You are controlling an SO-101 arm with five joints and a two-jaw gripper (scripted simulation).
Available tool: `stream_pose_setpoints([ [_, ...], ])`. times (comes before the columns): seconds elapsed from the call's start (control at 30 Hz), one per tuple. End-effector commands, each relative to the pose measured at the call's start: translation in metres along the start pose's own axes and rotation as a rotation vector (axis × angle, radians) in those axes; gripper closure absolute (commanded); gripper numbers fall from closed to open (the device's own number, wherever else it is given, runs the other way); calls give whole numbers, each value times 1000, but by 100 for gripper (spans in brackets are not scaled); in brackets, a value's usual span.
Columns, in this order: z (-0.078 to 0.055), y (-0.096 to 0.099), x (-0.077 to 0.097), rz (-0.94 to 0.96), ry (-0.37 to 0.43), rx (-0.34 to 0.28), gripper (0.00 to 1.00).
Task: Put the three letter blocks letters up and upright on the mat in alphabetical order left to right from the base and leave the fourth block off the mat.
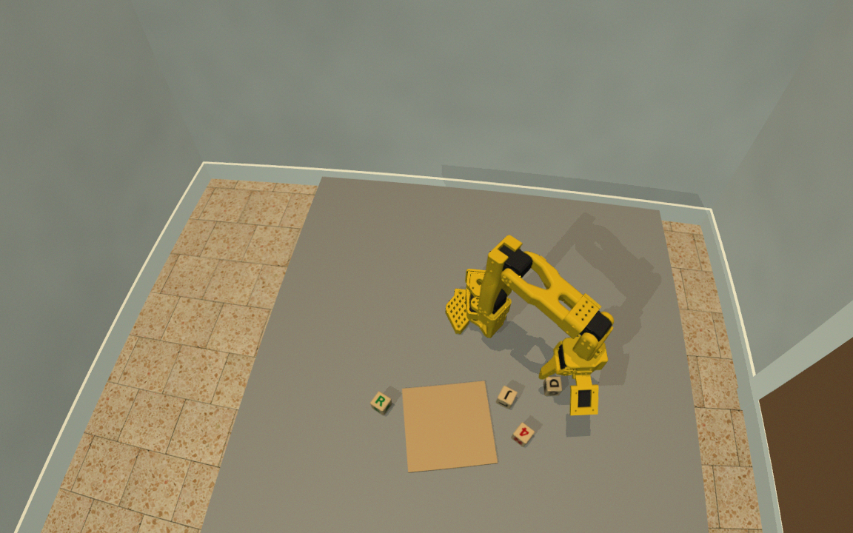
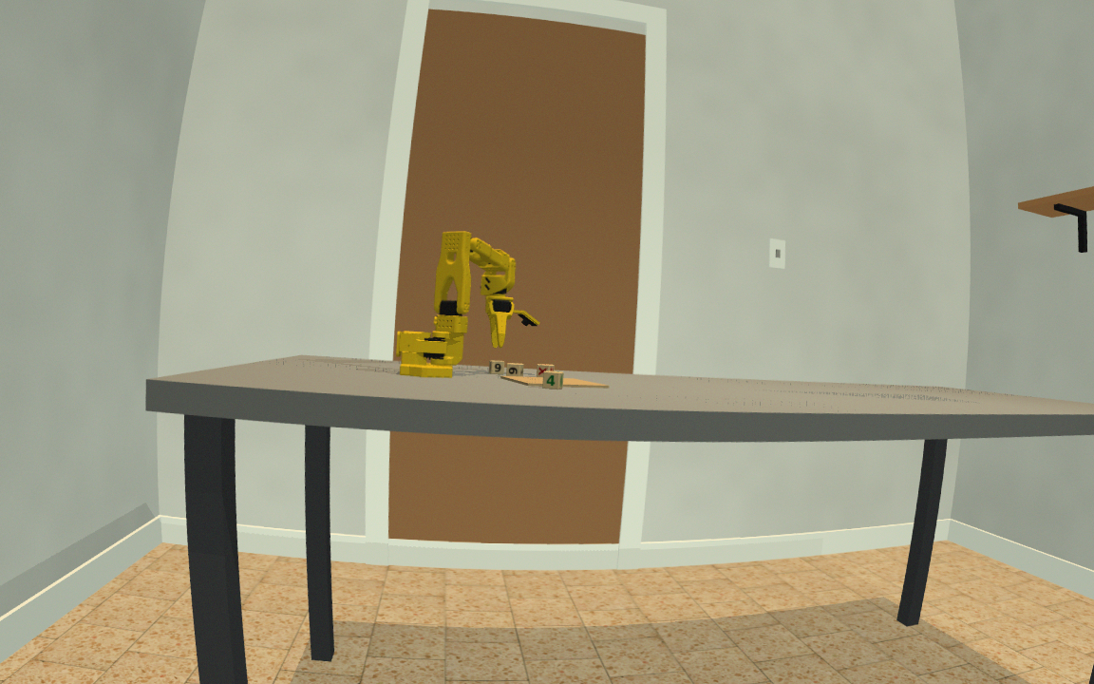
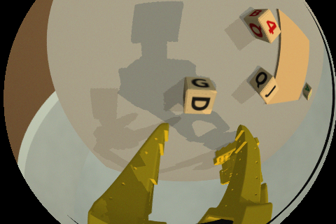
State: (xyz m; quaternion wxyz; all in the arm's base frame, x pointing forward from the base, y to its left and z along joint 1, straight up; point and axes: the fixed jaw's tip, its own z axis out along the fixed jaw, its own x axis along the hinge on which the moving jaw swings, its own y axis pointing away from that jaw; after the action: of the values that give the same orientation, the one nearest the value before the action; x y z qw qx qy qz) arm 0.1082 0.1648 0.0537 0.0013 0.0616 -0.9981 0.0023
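My gripper (image 2: 498, 343) (image 3: 204, 126) is open and empty, above the table near the D block. The D block (image 1: 552, 385) (image 2: 497, 367) (image 3: 200, 101) lies off the mat, its black letter facing up in the top view. The black J block (image 1: 507, 396) (image 2: 514, 370) (image 3: 270, 92) lies between the D block and the mat (image 1: 449, 427) (image 2: 583, 385) (image 3: 294, 56), off it. The green R block (image 1: 380, 401) (image 2: 552, 380) (image 3: 307, 92) lies beyond the mat's opposite side. The fourth block (image 1: 523, 433) (image 2: 544, 369) (image 3: 271, 26), red 4 on top, lies off the mat. The mat is flat.
The robot's base (image 1: 483, 308) (image 2: 425, 370) stands on the grey table (image 1: 323, 331) (image 2: 704, 408), behind the blocks. The red 4 block is close to the J block and the mat's edge. The arm's shadow crosses the table around the D block.
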Motion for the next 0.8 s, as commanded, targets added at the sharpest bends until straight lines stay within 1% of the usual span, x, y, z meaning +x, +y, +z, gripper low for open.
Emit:
stream_pose_setpoints([
  [0.0,-9,5,-4,1,-38,-44,68],
  [0.2,-7,6,-4,1,-38,-44,68],
  [0.43,0,6,-5,1,-38,-44,68],
  [0.5,0,6,-5,1,-38,-44,68],
  [0.77,12,7,-6,1,-38,-44,68],
])
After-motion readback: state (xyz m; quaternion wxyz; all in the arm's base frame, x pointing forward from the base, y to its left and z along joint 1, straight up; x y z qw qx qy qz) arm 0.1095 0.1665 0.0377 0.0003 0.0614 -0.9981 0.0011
